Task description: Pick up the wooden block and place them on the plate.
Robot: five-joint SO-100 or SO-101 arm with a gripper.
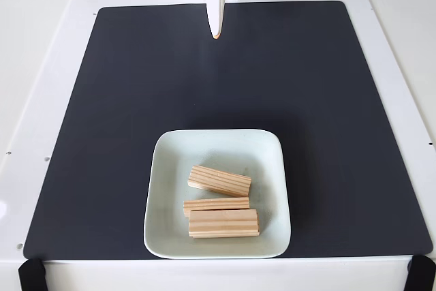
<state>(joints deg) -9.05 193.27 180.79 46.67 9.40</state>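
Since three small rectangular blocks of pale striped wood already lie inside the large pale mint-white square plate with rounded corners (158,189), low in the middle of the frame, the placing looks largely done. Count: three blocks visible, one plate, one mat, one gripper. The upper block (219,180) sits tilted, apart from the other two; the middle block (215,204) and the lower block (223,223) lie close, seemingly touching, the lower maybe overlapping it. All sit roughly midway between the plate's left and right sides, probably just where each got dropped. The white two-finger gripper (216,32) hangs at upper centre over the dark grey square mat (102,134), well apart from the plate, carrying nothing; whether its jaws are parted, cannot tell.
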